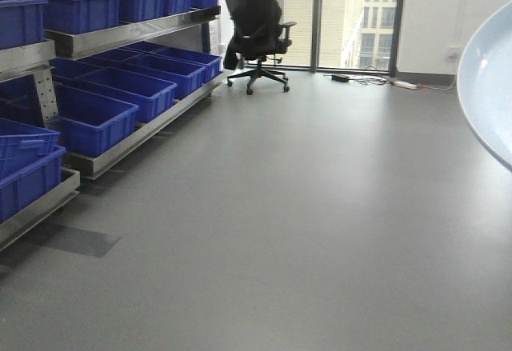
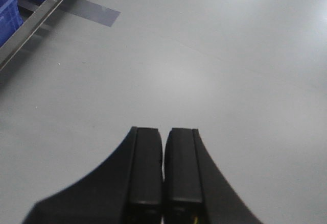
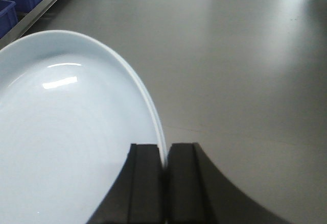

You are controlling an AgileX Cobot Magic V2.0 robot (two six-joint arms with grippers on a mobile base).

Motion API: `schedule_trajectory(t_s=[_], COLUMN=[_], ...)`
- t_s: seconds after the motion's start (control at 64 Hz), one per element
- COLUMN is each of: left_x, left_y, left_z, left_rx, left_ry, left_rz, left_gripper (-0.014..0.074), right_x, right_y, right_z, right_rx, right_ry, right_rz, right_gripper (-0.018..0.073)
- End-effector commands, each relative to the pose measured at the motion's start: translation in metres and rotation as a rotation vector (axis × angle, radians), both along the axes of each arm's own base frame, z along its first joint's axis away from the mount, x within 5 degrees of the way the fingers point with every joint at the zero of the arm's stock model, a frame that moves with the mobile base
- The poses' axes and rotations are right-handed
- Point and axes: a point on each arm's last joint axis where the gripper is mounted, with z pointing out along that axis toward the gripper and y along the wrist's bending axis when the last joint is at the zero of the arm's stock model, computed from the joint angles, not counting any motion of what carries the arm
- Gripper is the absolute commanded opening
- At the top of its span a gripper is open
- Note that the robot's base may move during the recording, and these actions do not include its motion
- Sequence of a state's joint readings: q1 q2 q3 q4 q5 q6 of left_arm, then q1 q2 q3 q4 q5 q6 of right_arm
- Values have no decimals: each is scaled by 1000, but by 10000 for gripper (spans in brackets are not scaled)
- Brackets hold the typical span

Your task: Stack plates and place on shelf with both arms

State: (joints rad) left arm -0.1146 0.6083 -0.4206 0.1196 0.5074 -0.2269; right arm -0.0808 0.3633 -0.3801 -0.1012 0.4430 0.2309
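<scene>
My right gripper (image 3: pixel 164 155) is shut on the rim of a pale bluish-white plate (image 3: pixel 66 132), which it holds in the air above the grey floor. The plate spreads out to the left of the jaws. Part of the same plate (image 1: pixel 490 79) shows at the right edge of the front view. Only one plate is held. My left gripper (image 2: pixel 164 137) is shut and empty, hanging over bare floor. Neither arm shows in the front view.
A metal shelf rack (image 1: pixel 132 31) with several blue bins (image 1: pixel 96 119) runs along the left; its edge also shows in the left wrist view (image 2: pixel 36 22). A black office chair (image 1: pixel 256 35) stands by the far window. Cables (image 1: pixel 376 81) lie on the floor.
</scene>
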Motion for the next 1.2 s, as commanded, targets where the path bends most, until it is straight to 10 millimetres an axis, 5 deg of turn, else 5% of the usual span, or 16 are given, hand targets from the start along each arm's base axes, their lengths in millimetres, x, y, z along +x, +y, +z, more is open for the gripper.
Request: schedule_trajectory(t_s=[0.0, 1.187], left_x=[4, 4], left_y=[-1, -1], left_z=[14, 14], left_rx=[-16, -16], left_ry=[-92, -92], left_rz=[-3, -3], left_gripper=[90, 90], right_x=[2, 2], right_y=[0, 0], right_z=[18, 18], right_rx=[-20, -20], right_ry=[-120, -118], right_rz=[4, 4], right_gripper=[57, 57])
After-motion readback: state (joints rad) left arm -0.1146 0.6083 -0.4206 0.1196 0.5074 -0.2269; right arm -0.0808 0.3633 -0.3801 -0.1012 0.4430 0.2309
